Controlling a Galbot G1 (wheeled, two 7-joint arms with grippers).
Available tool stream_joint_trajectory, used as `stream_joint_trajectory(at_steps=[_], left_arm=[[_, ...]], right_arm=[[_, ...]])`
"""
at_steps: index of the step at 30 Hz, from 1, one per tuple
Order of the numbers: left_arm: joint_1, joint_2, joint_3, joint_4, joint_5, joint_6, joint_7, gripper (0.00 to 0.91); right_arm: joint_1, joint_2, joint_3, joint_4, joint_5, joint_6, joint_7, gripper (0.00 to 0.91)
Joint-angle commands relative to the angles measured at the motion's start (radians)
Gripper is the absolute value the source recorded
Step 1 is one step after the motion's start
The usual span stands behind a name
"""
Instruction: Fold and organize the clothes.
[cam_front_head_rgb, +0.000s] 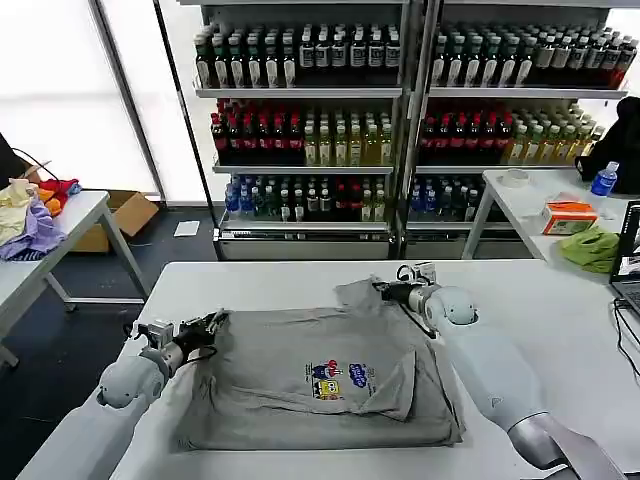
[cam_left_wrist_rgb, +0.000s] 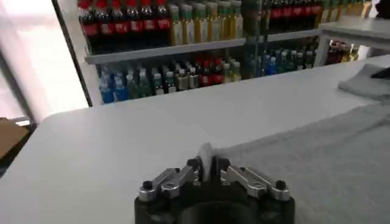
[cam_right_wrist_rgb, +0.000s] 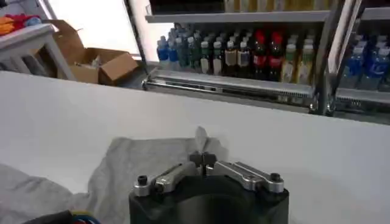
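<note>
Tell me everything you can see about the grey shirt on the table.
The grey shirt lies spread on the white table, soft cotton by the look, with a small multicoloured chest print and one sleeve folded inward. The left gripper pinches its left edge; the right gripper pinches a far corner.

Shirt (cam_front_head_rgb: 300, 385) print lettering (chest) too small to read.

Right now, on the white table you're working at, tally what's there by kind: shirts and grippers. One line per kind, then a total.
Grey shirt with a chest print: 1, spread on the table.
Grippers: 2, each pinching a fold of the shirt: left gripper at its left edge, right gripper at its far edge.
Total: 3
</note>
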Motion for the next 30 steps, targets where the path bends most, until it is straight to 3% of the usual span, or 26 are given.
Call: stream_joint_trajectory(at_steps=[1, 14, 23, 30], left_arm=[[0.0, 0.026, -0.001, -0.056, -0.024, -0.001, 0.0, 0.0], [0.087, 0.056, -0.077, -0.232, -0.049, 0.006, -0.029, 0.01], [0.253, 0.094, -0.221, -0.395, -0.062, 0.009, -0.046, 0.01], [0.369, 0.121, -0.305, -0.466, -0.048, 0.007, -0.049, 0.01]], right_arm=[[-0.046, -0.018, 0.081, 0.166, 0.063, 0.0, 0.035, 0.0], [-0.246, -0.116, 0.204, 0.472, 0.204, -0.002, 0.12, 0.0], [-0.435, -0.199, 0.316, 0.725, 0.294, -0.002, 0.196, 0.0], [-0.609, -0.214, 0.406, 0.827, 0.314, -0.002, 0.226, 0.0]])
